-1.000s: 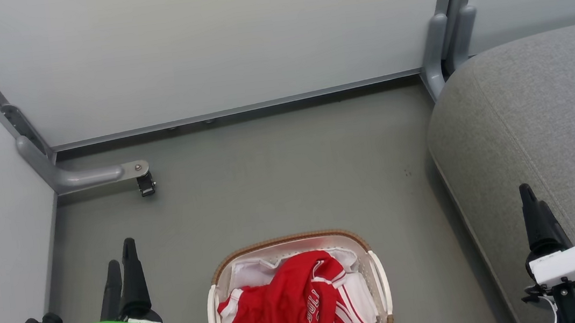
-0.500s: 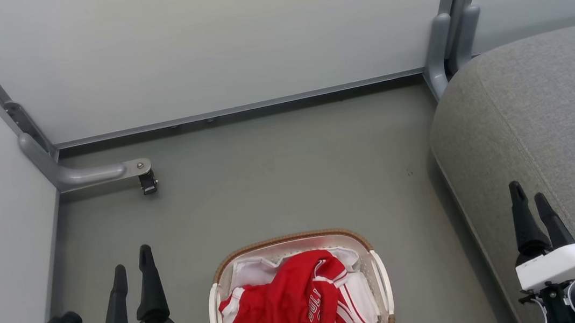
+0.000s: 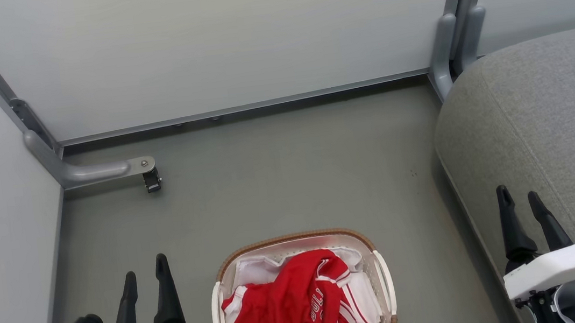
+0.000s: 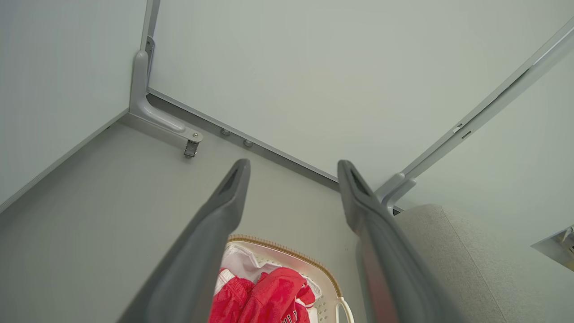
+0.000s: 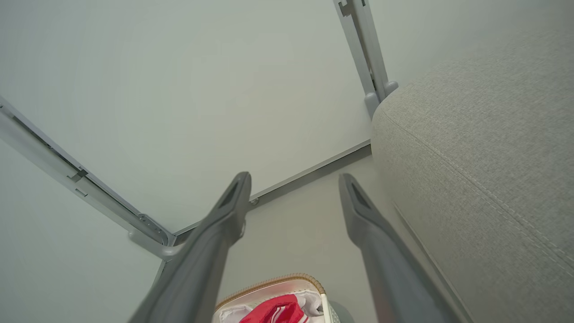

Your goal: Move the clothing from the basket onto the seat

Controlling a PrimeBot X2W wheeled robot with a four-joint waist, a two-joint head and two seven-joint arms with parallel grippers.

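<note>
Red clothing (image 3: 293, 307) lies heaped in the basket (image 3: 290, 237) on the floor (image 3: 279, 184) beside the seat (image 3: 547, 115), with the left end effector (image 3: 145, 267) and right end effector (image 3: 517, 192) hovering parted and empty on either side; a clean pick means pinching the bunched folds, not the liner (image 3: 248, 269).

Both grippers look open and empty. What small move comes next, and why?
Probably lower the left gripper toward the red clothing heaped in the basket: it is nearer, both it and the right gripper are open and empty, and no clothing shows on the seat.
</note>
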